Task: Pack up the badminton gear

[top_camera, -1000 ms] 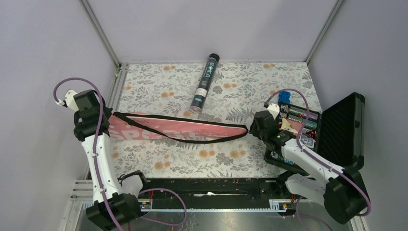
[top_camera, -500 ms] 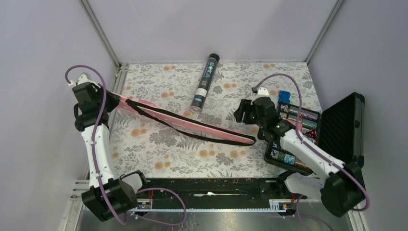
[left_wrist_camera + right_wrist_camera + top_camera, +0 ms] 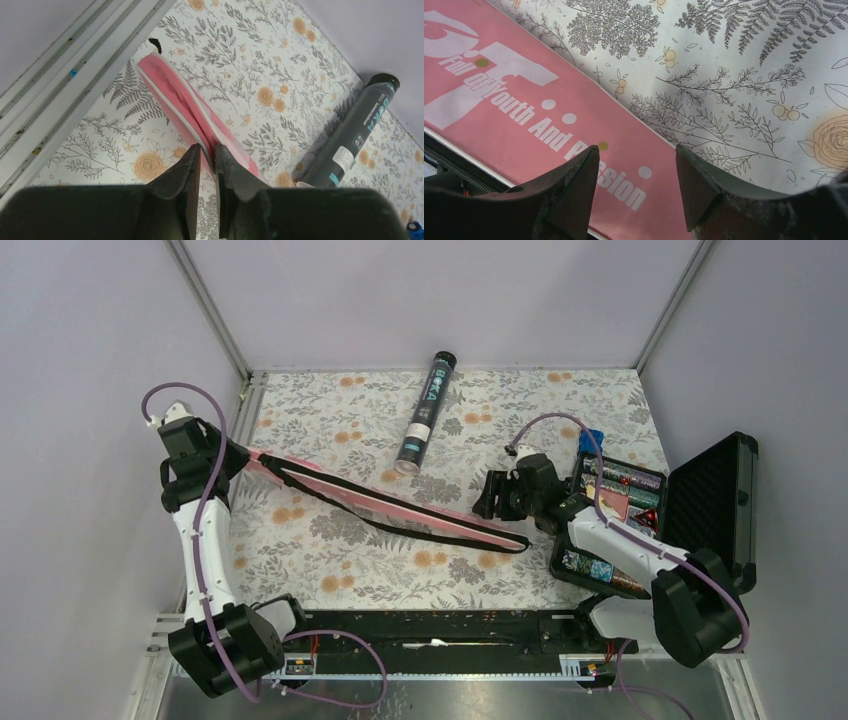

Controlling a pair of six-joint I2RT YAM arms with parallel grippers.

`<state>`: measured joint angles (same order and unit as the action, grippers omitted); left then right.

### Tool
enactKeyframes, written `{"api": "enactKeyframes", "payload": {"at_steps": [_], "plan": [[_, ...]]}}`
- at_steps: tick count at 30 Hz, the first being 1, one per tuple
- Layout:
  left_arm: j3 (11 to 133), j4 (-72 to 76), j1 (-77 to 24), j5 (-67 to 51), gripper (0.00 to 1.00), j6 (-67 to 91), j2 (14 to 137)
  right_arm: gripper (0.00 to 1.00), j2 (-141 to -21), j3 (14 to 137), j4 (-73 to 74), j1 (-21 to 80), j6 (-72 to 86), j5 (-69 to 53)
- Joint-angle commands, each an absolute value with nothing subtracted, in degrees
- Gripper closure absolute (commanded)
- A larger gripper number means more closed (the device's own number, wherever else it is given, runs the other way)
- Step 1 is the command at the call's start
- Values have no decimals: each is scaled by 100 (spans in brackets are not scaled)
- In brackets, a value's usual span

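Looking past our right hand (image 3: 636,172), its blunt black fingers spread, we see the long pink fabric bag (image 3: 420,508) slanting down from our left hand over the flowered table (image 3: 330,570). Our left hand (image 3: 207,162) pinches the bag's folded end. Beyond lies the round black tube (image 3: 425,412).

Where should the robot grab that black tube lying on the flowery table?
Take the black tube around its middle, coming straight down from above. It lies flat on its side with bare table along both long sides, so there is room to straddle it. Its near end is close to the pink bag, leaving less room.
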<state>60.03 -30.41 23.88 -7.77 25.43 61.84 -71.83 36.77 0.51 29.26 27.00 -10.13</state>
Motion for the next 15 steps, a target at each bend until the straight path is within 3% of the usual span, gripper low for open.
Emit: {"api": "enactKeyframes", "payload": {"at_steps": [1,4,15], "plan": [[5637,-2554,2399,-655,87,2795,6234,34,-6819,4252,697,2920,2544,-783],[5567,-2666,2395,-638,85,2876,6378,33,-6546,4162,728,2927,2710,-810],[5523,-2846,2398,-432,53,3193,6629,26,-6158,4744,1721,2927,2326,-724]]}}
